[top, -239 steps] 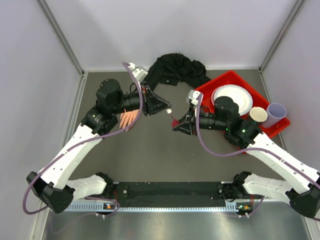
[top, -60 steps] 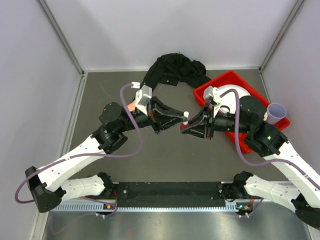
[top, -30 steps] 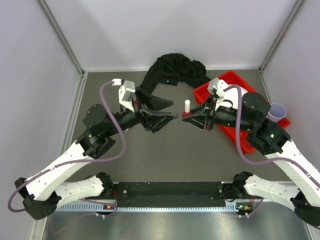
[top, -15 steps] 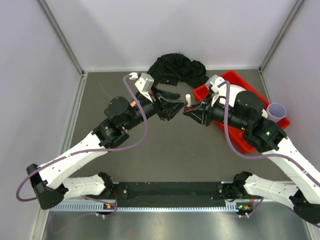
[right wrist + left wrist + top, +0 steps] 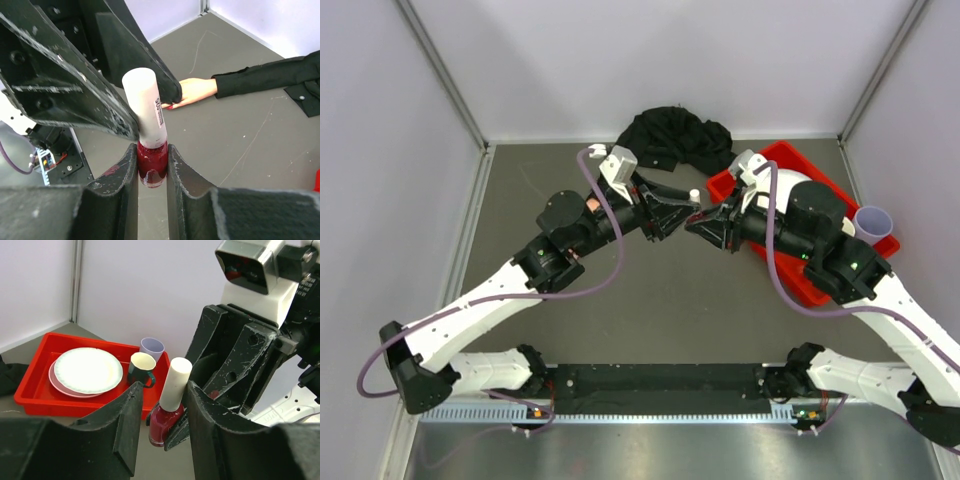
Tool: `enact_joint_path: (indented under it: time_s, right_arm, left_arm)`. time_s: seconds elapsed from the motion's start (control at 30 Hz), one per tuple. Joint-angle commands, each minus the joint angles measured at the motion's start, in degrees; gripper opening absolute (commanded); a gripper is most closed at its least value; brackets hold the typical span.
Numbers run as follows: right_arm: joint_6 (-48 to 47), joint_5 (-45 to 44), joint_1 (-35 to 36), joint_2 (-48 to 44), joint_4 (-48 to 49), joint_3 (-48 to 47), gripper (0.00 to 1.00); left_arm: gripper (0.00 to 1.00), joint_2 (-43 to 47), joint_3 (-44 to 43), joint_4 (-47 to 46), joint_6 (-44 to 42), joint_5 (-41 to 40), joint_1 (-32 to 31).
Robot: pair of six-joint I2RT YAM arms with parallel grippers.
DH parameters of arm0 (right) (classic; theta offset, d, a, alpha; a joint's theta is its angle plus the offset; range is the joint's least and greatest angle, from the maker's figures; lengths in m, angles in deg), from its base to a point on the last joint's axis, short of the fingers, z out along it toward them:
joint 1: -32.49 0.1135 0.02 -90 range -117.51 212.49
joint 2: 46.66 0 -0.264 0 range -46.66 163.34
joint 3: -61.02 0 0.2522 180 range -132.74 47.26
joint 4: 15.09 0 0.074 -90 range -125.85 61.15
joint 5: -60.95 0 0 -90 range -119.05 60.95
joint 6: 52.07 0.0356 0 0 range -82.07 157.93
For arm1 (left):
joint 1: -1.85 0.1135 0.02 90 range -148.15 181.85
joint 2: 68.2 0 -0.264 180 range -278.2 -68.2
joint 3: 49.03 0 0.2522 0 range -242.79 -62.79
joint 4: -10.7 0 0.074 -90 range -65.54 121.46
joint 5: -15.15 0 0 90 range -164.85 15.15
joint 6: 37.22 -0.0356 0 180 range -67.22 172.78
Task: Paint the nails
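My right gripper (image 5: 151, 149) is shut on the small red polish bottle (image 5: 151, 162) and holds it upright above the table. Its white cap (image 5: 175, 382) stands between the fingers of my left gripper (image 5: 163, 390). The right finger touches the cap, with a gap on the other side, so that gripper is open. From above, the two grippers meet at the cap (image 5: 694, 195). The peach mannequin hand (image 5: 195, 90) lies flat behind, its black sleeve (image 5: 265, 77) running right. The nails (image 5: 171, 106) are tiny; one fingertip looks red. My left arm hides most of the hand in the top view.
A red tray (image 5: 35, 390) at the back right holds stacked plates (image 5: 87, 370), a dark cup (image 5: 140, 369) and a lilac cup (image 5: 151, 347). Bunched black fabric (image 5: 675, 135) lies at the back wall. White walls enclose the table on three sides.
My left gripper has swung in toward the bottle and widened its jaws around the white cap. My right gripper kept its hold and shifted the bottle slightly toward the back.
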Motion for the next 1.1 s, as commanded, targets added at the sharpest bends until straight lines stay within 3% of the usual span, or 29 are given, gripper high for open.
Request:
enact_joint_path:
  time_s: [0.0,0.1,0.23,0.33,0.43,0.5,0.57,0.6,0.8,0.93,0.97,1.0,1.03,1.07]
  right_arm:
    - [0.74,1.50,0.31,0.12,2.67,-2.76,0.00]
    - [0.74,1.94,0.31,0.04,2.76,-2.76,0.00]
    - [0.57,3.69,0.22,-0.23,3.11,-2.76,0.00]
    - [-0.22,6.67,0.31,-0.58,3.29,-2.58,0.00]
    - [-2.15,12.81,0.31,-1.81,3.64,-1.97,0.00]
    - [-2.68,16.17,0.31,-3.38,4.87,-1.53,0.00]
    - [-1.55,19.42,0.31,-4.36,6.88,-1.00,0.00]
    - [-1.11,20.39,0.31,-4.71,7.50,-1.00,0.00]
    - [5.66,28.91,0.22,-6.47,15.31,-0.30,0.00]
    - [9.27,33.23,0.31,-6.03,17.79,-1.26,0.00]
    - [9.10,32.88,0.22,-6.03,17.53,-1.44,0.00]
    - [8.75,31.58,0.31,-5.86,15.70,-1.61,0.00]
    - [7.52,30.95,0.22,-5.77,14.64,-2.14,0.00]
    - [6.99,30.25,0.31,-5.24,13.41,-2.49,0.00]
  left_arm:
    - [0.46,-0.71,-2.53,-2.01,-0.47,1.66,-0.33]
    - [0.46,-1.23,-2.53,-2.01,-0.38,2.45,-0.33]
    - [0.31,-1.85,-2.88,-1.84,-0.29,6.04,-0.24]
    - [0.01,-3.25,-4.73,0.00,-1.25,14.82,-0.06]
    - [0.00,-3.52,-4.56,-0.42,0.06,27.54,1.51]
    - [0.00,-3.70,-2.63,-5.94,3.65,38.76,2.65]
    - [0.00,-3.87,-0.70,-9.99,8.91,44.17,3.45]
    - [0.00,-3.96,0.18,-15.93,10.59,49.85,3.45]
    - [0.00,-4.57,7.13,-46.59,32.55,62.03,3.10]
    - [0.00,-5.54,6.61,-48.33,37.06,63.70,2.93]
    - [0.04,-5.37,6.34,-47.81,36.98,63.71,2.92]
    - [0.15,-5.11,5.99,-46.07,35.85,63.54,3.10]
    - [0.41,-4.58,4.77,-37.35,30.18,62.14,3.36]
    - [0.49,-3.10,3.98,-31.60,26.03,60.91,3.54]
